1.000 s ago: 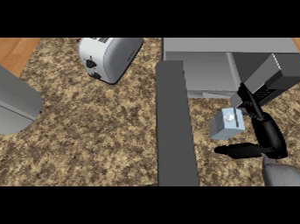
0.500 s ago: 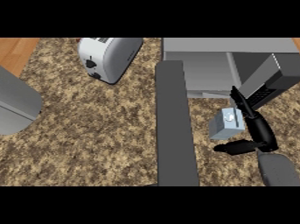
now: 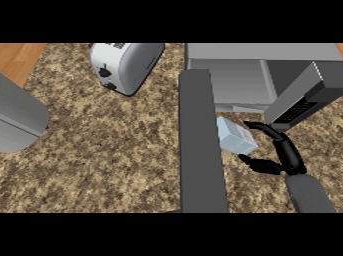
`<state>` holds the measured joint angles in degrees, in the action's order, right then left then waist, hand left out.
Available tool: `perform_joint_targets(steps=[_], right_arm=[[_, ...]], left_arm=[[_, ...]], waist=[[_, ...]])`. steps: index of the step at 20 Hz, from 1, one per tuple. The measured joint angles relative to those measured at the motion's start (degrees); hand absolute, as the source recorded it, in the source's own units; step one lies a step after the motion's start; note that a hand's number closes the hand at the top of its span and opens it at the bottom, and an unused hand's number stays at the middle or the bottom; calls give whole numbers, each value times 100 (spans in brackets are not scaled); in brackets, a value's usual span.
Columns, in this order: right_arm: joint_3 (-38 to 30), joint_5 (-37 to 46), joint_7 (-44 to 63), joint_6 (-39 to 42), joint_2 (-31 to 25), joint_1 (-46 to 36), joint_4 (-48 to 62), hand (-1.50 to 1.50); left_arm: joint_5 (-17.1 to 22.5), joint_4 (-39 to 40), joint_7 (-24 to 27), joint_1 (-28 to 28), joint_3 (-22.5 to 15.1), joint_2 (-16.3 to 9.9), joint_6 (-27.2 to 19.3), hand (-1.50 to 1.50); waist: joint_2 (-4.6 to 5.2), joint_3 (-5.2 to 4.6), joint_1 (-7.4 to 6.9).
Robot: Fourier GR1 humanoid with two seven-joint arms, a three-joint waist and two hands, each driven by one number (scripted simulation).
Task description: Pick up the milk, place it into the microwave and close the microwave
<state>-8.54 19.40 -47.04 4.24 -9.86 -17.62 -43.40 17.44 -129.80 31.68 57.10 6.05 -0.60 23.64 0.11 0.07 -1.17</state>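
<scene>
One hand visible: right hand (image 3: 273,152), black, coming up from the lower right on a grey forearm (image 3: 309,196). Fingers and thumb curl to the right of the milk (image 3: 234,136), a pale blue-white carton, tilted away to the left; thumb under the carton's lower corner, fingers arching over the upper right edge. Carton sits just in front of the microwave (image 3: 262,75), near its open cavity, not inside. Whether the carton touches the surface (image 3: 100,150) or is lifted, cannot tell. Microwave is grey, at top right, cavity facing the robot. Its door (image 3: 310,95) is swung open on the left; keypad panel at right, its lower edge just above the hand's fingers. A long dark grey bar (image 3: 201,145) runs vertically down the middle, just left of the carton, its top near the microwave's left front corner; it is the open microwave door, no left hand seen. Toaster (image 3: 124,65), white with dark knobs on its side, stands top centre-left, tilted in view, well apart from the milk. Large grey rounded shape (image 3: 8,117) at left edge, unclear what. Surface is speckled brown granite pattern; wood floor (image 3: 8,55) shows at upper left corner.
</scene>
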Motion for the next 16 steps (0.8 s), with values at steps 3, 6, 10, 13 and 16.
perform_joint_targets(steps=[3, 6, 10, 13, 16], right_arm=[[-54, 158, -307, -283, -129, -208, 466, 150], [-11, 391, -553, -721, -115, -326, 825, 150], [-59, 604, -814, -1097, -255, -593, 1454, 150], [-116, 676, -980, -1207, -372, -809, 1887, 150], [-232, 687, -1141, -1431, -386, -942, 2278, 150]], left_arm=[[-8, 15, 28, -37, 58, 21, 22, -150], [23, 114, 56, -91, 95, 13, 39, -150], [-50, 64, 0, -91, -3, 40, 8, -150], [-12, 42, 83, 7, 60, 46, 95, -150], [-47, -12, 83, 50, -9, 52, 68, -150]], waist=[[5, 1, -7], [6, -1, -5], [0, -9, -29], [-2, -14, -51], [9, -14, -65]])
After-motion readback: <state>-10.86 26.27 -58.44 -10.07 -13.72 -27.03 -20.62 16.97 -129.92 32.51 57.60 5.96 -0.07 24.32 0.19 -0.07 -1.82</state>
